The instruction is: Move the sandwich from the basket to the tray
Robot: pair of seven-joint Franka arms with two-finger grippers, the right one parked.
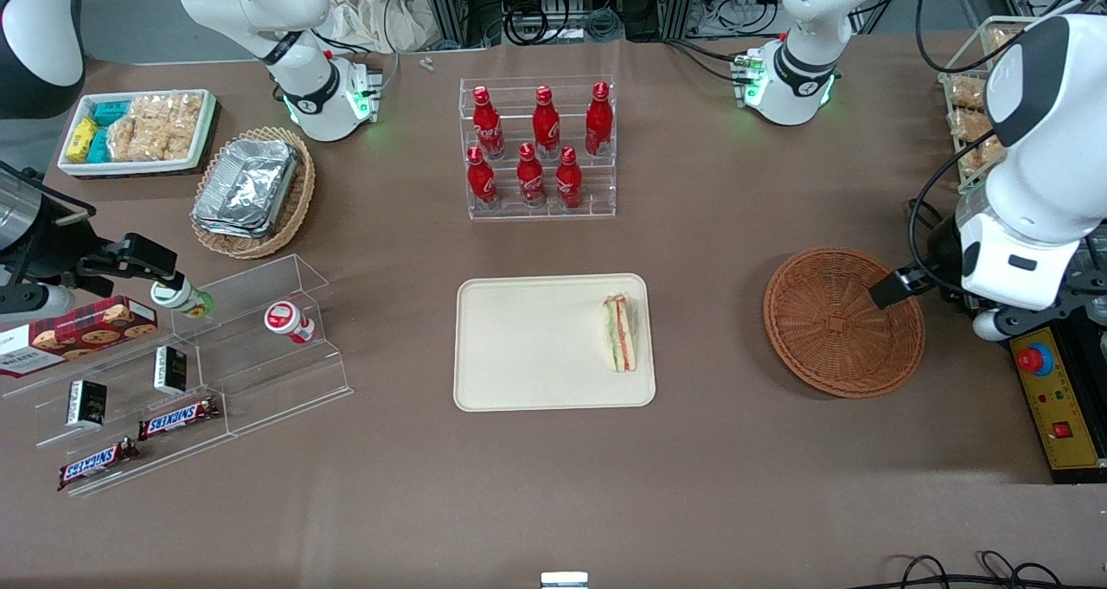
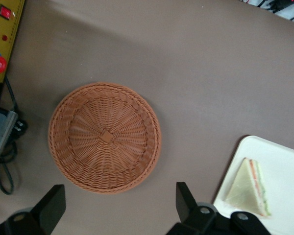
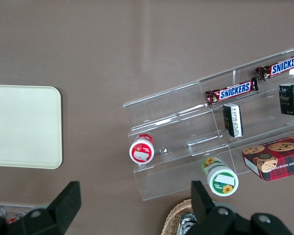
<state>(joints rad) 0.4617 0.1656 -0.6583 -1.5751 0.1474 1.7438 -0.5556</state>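
Note:
The sandwich (image 1: 620,333) (image 2: 249,188), a pale bread wedge with orange and green layers, lies on the cream tray (image 1: 527,347) (image 2: 284,161) at the end nearest the basket. The round reddish-brown basket (image 1: 830,321) (image 2: 105,137) is empty. My gripper (image 1: 895,288) (image 2: 118,205) hangs open and empty above the basket's rim, at the working arm's end of the table. In the wrist view its two black fingers (image 2: 186,200) stand wide apart over bare table just off the rim. The right wrist view shows one end of the tray (image 3: 19,127).
A rack of red bottles (image 1: 538,148) stands farther from the camera than the tray. A yellow control box (image 1: 1051,390) sits beside the basket. Toward the parked arm's end are a tan basket with foil containers (image 1: 251,187), a snack box (image 1: 138,131) and an acrylic shelf (image 1: 190,364).

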